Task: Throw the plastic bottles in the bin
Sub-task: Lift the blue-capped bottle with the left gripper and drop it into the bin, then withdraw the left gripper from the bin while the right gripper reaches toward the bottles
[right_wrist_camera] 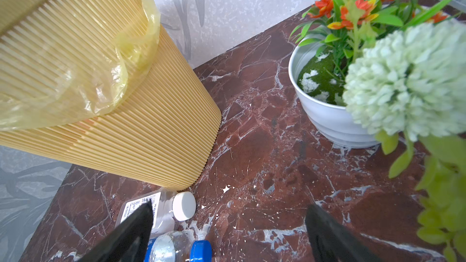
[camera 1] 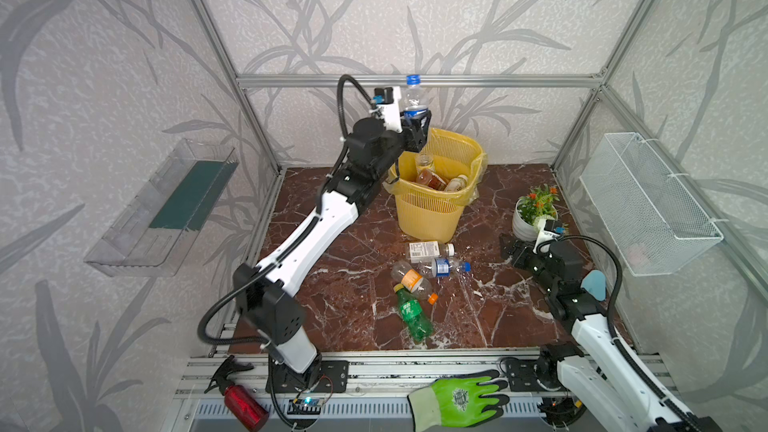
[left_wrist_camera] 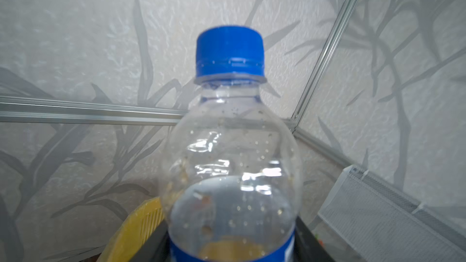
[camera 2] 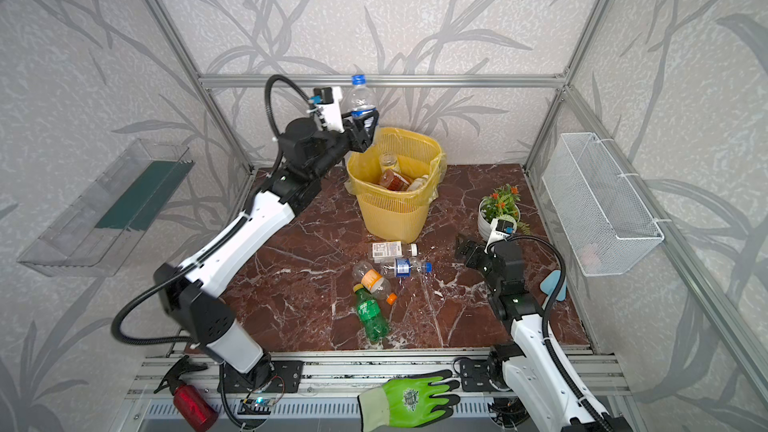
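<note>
My left gripper (camera 1: 417, 128) (camera 2: 365, 126) is opening around a clear plastic bottle (camera 1: 412, 97) (left_wrist_camera: 230, 147) with a blue cap and blue label. The bottle is upright above the near-left rim of the yellow bin (camera 1: 432, 209) (camera 2: 395, 214). Several bottles (camera 1: 432, 178) lie inside the bin. In front of it on the floor lie a white-label bottle (camera 1: 428, 250) (right_wrist_camera: 161, 207), a blue-label bottle (camera 1: 446, 266) (right_wrist_camera: 176, 248), an orange-label bottle (camera 1: 411, 280) and a green bottle (camera 1: 413, 315). My right gripper (camera 1: 508, 245) (right_wrist_camera: 229, 204) is open and empty, low over the floor just right of them.
A white pot of artificial flowers (camera 1: 534, 211) stands right behind my right gripper. A white wire basket (camera 1: 648, 201) hangs on the right wall and a clear tray (camera 1: 162, 205) on the left wall. A green glove (camera 1: 461, 398) and a red spray bottle (camera 1: 245, 405) lie on the front rail.
</note>
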